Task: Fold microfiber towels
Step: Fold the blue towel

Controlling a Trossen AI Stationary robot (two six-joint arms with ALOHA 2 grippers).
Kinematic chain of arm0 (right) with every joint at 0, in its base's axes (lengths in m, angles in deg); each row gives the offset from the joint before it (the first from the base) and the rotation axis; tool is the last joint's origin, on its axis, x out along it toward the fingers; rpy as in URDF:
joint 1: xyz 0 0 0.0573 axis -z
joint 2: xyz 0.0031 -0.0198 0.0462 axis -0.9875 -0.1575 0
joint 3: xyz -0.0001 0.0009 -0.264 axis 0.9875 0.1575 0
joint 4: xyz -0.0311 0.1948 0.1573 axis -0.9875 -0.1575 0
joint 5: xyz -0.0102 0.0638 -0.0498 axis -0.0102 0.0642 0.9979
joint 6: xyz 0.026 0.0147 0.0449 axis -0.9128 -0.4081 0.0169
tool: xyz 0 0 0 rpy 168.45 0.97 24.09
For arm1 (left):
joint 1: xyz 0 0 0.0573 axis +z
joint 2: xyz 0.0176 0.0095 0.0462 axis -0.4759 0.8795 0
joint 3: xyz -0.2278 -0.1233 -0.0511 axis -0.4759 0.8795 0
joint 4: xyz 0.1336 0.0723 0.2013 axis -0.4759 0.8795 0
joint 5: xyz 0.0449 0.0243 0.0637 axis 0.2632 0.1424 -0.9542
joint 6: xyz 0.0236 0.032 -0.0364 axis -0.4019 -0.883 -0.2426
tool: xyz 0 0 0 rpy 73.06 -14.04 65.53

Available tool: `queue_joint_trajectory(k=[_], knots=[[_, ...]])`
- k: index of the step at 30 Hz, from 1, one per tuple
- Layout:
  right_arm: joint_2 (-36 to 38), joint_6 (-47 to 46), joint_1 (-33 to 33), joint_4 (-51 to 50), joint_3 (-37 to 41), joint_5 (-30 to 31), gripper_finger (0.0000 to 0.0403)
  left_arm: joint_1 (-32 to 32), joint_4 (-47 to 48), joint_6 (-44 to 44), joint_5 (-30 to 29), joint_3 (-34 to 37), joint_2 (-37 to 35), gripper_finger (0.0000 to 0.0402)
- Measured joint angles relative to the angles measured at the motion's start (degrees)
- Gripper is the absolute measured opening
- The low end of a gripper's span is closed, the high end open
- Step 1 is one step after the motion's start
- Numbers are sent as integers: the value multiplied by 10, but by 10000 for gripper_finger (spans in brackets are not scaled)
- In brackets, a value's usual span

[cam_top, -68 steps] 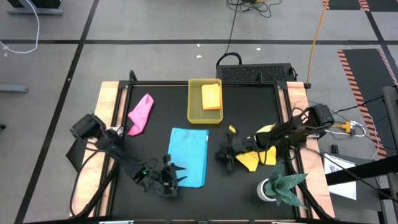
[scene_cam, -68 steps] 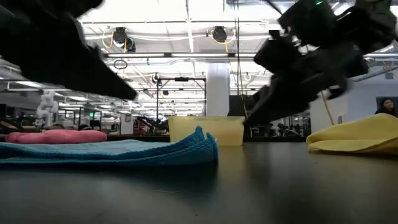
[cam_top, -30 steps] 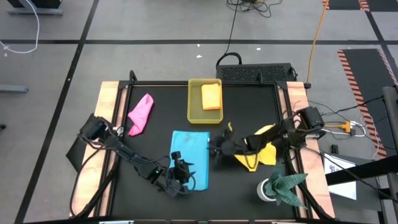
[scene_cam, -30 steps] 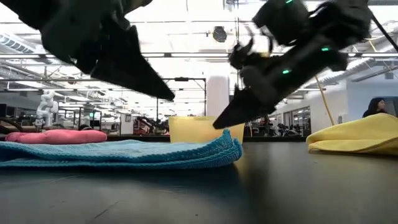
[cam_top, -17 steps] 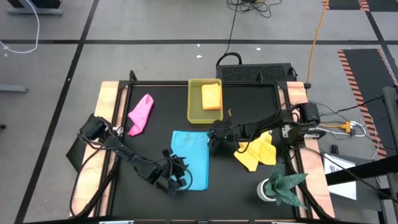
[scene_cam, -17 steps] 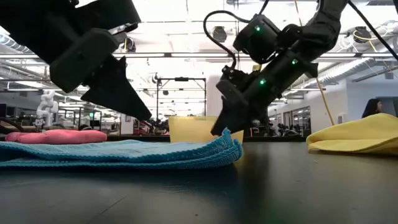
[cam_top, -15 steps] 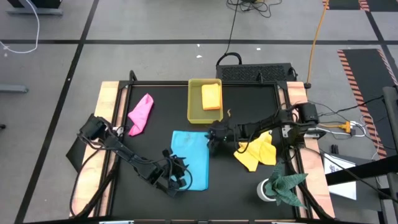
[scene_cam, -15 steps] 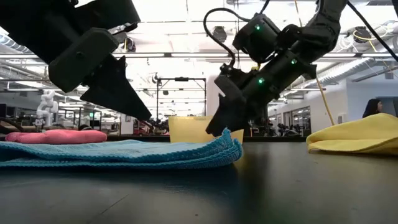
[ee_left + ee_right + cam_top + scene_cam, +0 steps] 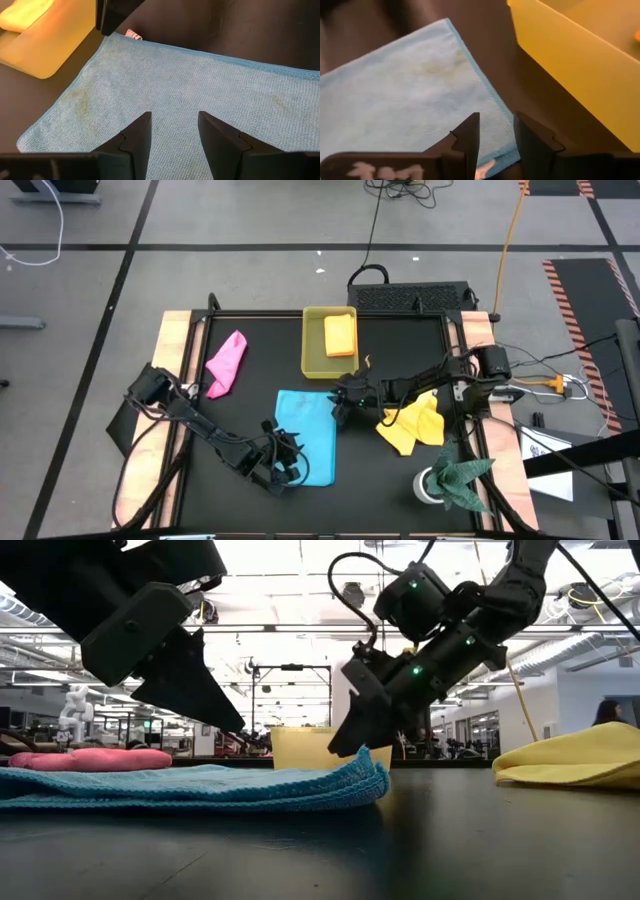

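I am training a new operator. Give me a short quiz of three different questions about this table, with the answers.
1. True or false: the orange towel lies inside the yellow tray.
2. Which towel do both grippers hang over? A. pink B. light blue C. yellow
3. Fill in: the right gripper is at the blue towel's corner nearest the ____.

Key:
1. True.
2. B: the light blue towel; the left gripper is over its near edge, jaws open. The pink towel and yellow towel lie apart.
3. Tray.
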Motion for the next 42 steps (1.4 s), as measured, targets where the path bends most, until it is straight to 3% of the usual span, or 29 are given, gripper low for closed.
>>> queue_joint_trajectory(k=[10,12,15,27,42], knots=[[0,-26,16,-35,0,-5,117,0,0,3,1,0,0,163],[0,-26,16,-35,0,-32,113,0,0,3,1,0,0,163],[0,-21,16,-29,0,-61,101,0,0,3,1,0,0,163],[0,37,15,-20,0,-43,6,0,0,3,2,0,0,163],[27,103,-20,10,0,-43,1,0,0,5,6,0,0,163]])
